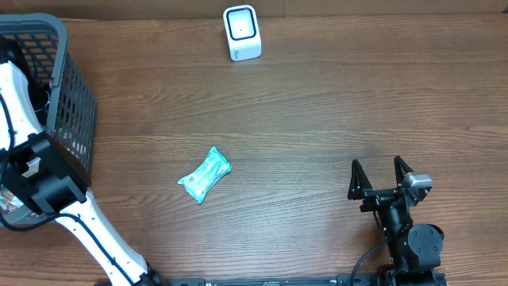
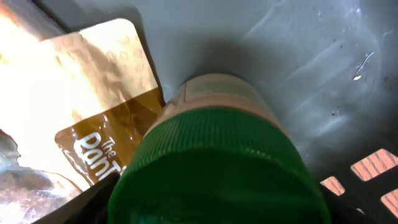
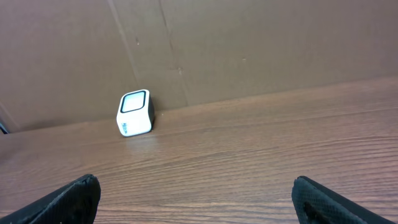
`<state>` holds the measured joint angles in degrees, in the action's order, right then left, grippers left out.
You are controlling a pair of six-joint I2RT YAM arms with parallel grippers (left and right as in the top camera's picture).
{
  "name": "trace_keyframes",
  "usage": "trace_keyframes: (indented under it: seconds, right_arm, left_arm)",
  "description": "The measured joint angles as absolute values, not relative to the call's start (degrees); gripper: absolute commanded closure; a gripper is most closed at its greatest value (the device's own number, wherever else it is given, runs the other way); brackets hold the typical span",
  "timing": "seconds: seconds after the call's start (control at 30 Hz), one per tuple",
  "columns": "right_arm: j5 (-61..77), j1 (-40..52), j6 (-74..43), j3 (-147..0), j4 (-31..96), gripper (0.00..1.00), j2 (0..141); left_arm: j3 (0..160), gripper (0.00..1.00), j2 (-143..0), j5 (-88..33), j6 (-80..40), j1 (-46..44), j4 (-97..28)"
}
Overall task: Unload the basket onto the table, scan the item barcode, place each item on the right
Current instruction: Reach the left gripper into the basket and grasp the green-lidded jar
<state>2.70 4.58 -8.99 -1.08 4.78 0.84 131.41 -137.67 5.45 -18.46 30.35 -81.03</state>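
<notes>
1. Overhead: the right gripper (image 1: 381, 176) is raised above the wooden table (image 1: 317, 103) with its jaws spread wide and nothing between them. The left arm (image 1: 32, 171) reaches into the dark mesh basket (image 1: 75, 95) at the table's left edge, and the left gripper is hidden there. A teal packet (image 1: 205, 175) lies near mid-table. The white scanner (image 1: 242, 32) stands at the far edge.
2. Left wrist: a bottle (image 2: 217, 93) with a green ribbed cap (image 2: 217, 174) fills the view, lying in the basket against a brown pouch (image 2: 106, 124). The jaws are partly open.
3. Right wrist: both fingertips (image 3: 68, 199) stand far apart, and the scanner is well ahead.
</notes>
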Motion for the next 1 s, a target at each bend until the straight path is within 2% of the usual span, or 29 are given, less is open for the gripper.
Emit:
trace_keyframes:
  seconds: [0.23, 0.3, 0.43, 0.6, 1.0]
  right_arm:
    - [2.72, 4.60, -8.99, -1.08, 4.78, 0.00, 0.84]
    - [2.72, 4.60, -8.99, -1.08, 4.78, 0.00, 0.84]
    - [2.72, 4.60, -9.02, -1.08, 4.75, 0.00, 0.84]
    - [2.72, 4.60, -8.99, -1.08, 4.78, 0.00, 0.84]
    - [2.72, 4.60, -8.99, -1.08, 4.75, 0.00, 0.84]
  left_arm:
    - [129.82, 0.30, -137.67, 5.67, -18.48, 30.35, -78.13]
    - [128.53, 0.34, -137.67, 5.72, -18.50, 30.35, -77.14]
    - [126.10, 0.47, -137.69, 5.85, -18.85, 30.35, -75.46]
    - [126.08, 0.58, -137.69, 5.89, -19.14, 30.35, -75.13]
    - [132.22, 0.62, -137.69, 5.85, -19.77, 30.35, -81.23]
